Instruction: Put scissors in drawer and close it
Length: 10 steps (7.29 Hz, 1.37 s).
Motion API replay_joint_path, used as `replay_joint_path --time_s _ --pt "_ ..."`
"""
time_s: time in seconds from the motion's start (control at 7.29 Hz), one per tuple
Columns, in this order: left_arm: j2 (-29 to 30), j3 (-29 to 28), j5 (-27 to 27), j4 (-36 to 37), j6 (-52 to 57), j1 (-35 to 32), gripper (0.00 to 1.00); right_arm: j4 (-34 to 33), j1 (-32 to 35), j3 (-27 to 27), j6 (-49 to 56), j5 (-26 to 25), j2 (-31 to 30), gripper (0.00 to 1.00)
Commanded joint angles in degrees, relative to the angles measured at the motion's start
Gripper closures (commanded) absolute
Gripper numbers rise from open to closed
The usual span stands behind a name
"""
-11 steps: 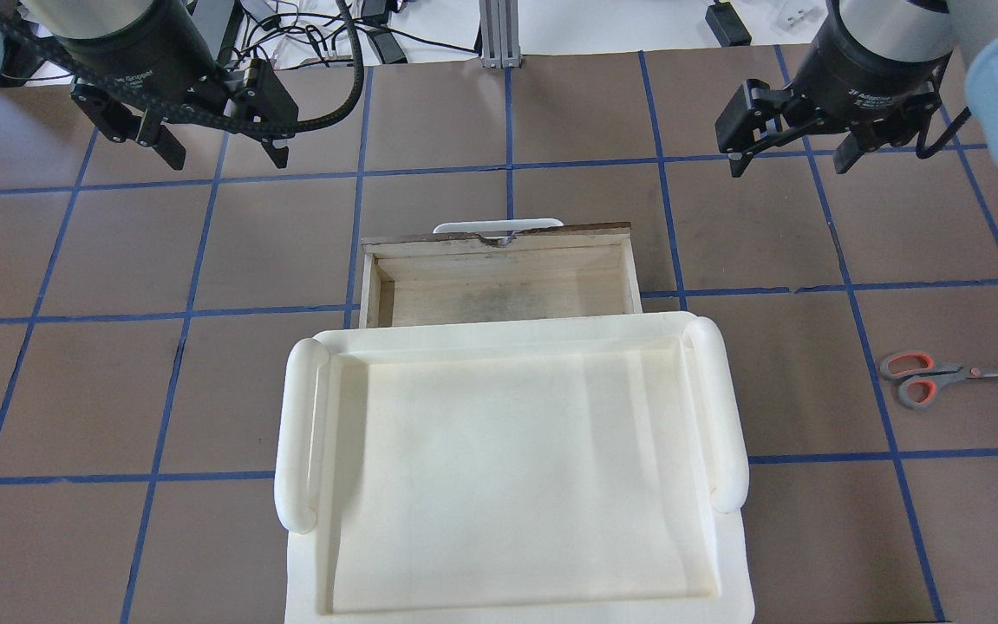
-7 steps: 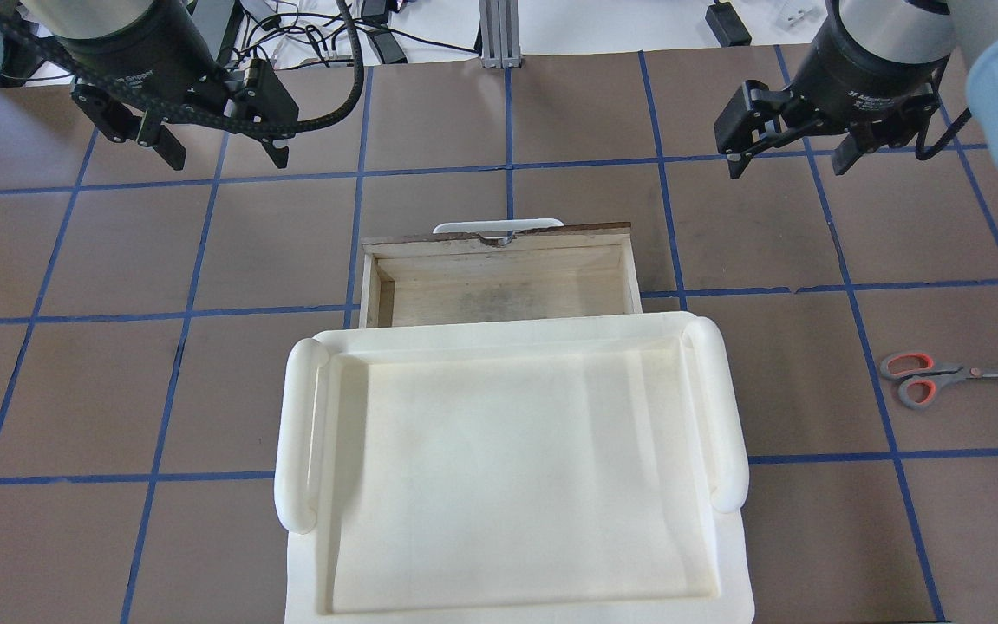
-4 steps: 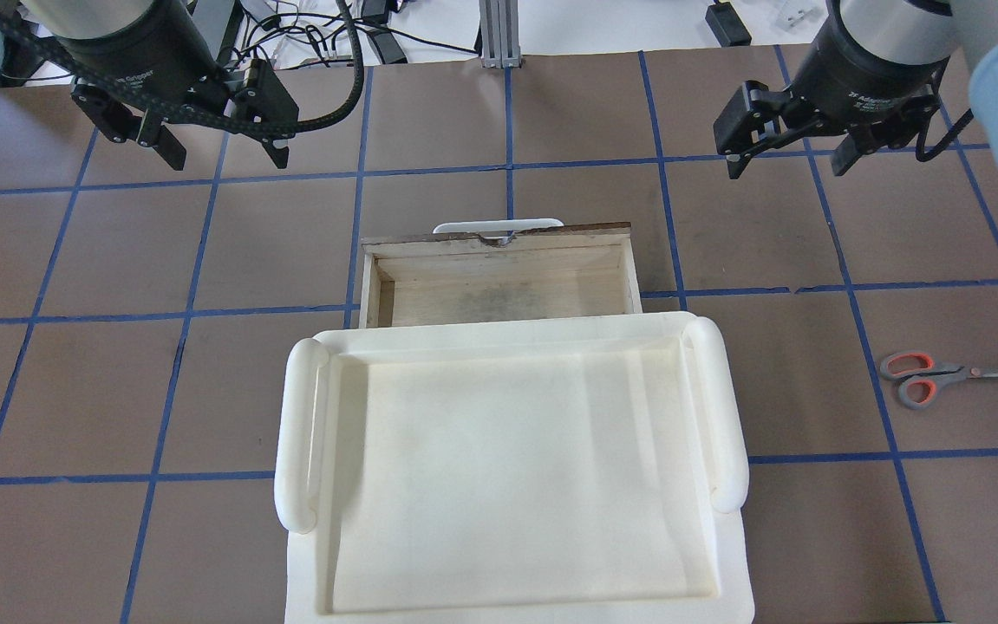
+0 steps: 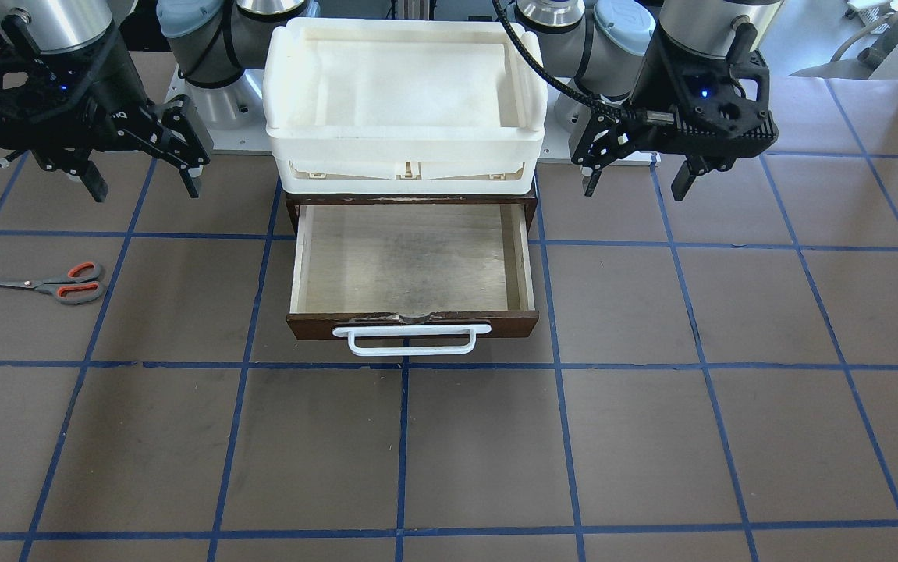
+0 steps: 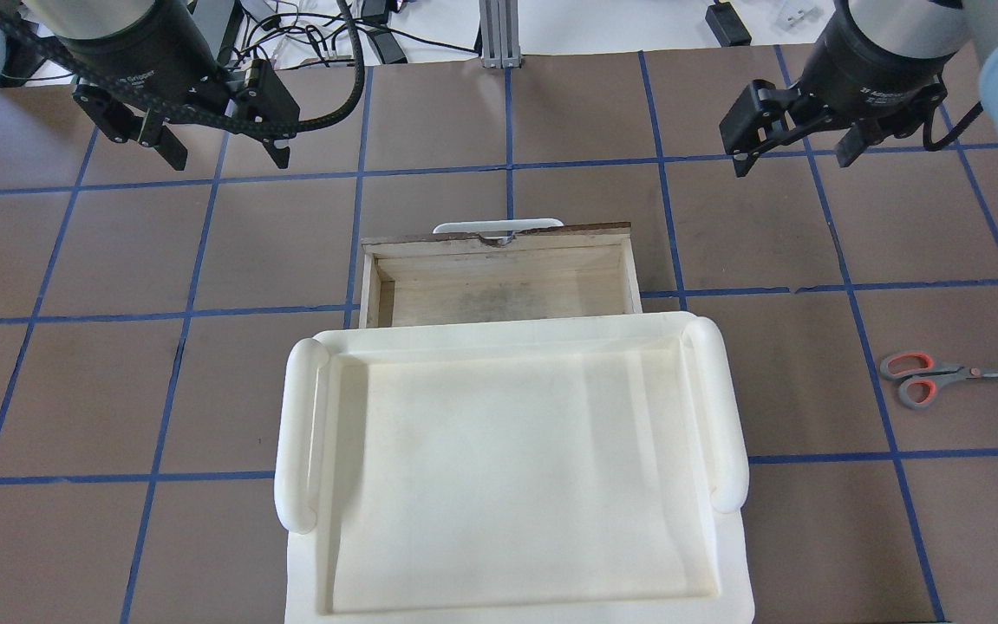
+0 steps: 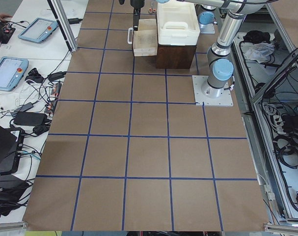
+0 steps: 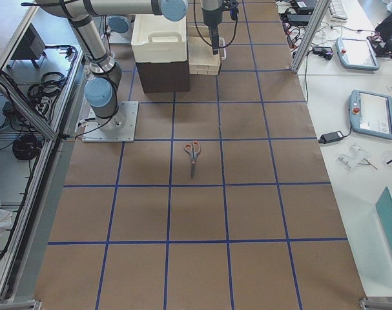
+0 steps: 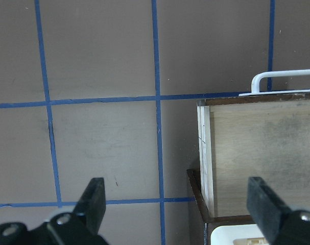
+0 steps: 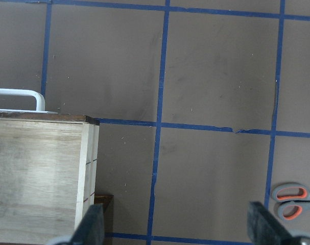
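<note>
The pickup is not yet begun: the right gripper (image 5: 793, 165) and left gripper (image 5: 228, 162) hang with jaws spread, so the right must next descend onto the scissors (image 5: 941, 377), well apart from the open drawer (image 5: 499, 295).

1. The drawer (image 4: 409, 257) stands pulled out of a cabinet (image 4: 409, 198) at mid-bench, its handle (image 4: 411, 340) on the side away from the robot.
2. A tray (image 4: 406, 148) sits on top of the cabinet, behind the drawer's open part.
3. The scissors (image 4: 47, 284) lie flat on the bench (image 4: 651, 437) to the robot's right, well apart from the drawer, handles toward it and blades pointing away.
4. The right end effector (image 4: 144, 190) hangs above the bench, sideways between drawer and scissors.
5. The left end effector (image 4: 634, 190) hangs above the bench near the drawer's left side.
</note>
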State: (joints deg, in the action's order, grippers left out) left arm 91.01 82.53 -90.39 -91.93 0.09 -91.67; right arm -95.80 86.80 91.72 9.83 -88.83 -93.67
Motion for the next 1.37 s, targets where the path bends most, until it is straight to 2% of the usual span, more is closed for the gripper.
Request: replay_joint_path --time_s 0.0,0.55,0.82,0.96,1.23 --pt "0.1 0.0 0.1 0.0 0.0 0.0 0.00 0.7 -4.7 0.5 10.5 -0.6 -0.1 0.00" --pt "0.0 0.0 0.2 0.0 0.0 0.0 0.00 2.1 -22.1 2.8 53.3 -0.3 -0.2 0.00" --pt "0.0 0.0 0.3 0.0 0.0 0.0 0.00 1.2 -33.1 9.7 75.7 0.4 -0.1 0.00" --pt "0.1 0.0 0.3 0.0 0.0 0.0 0.00 -1.1 -37.4 13.7 84.8 -0.2 0.3 0.00" --pt "0.0 0.0 0.3 0.0 0.0 0.0 0.00 -15.9 -42.1 24.8 95.9 -0.6 0.8 0.00"
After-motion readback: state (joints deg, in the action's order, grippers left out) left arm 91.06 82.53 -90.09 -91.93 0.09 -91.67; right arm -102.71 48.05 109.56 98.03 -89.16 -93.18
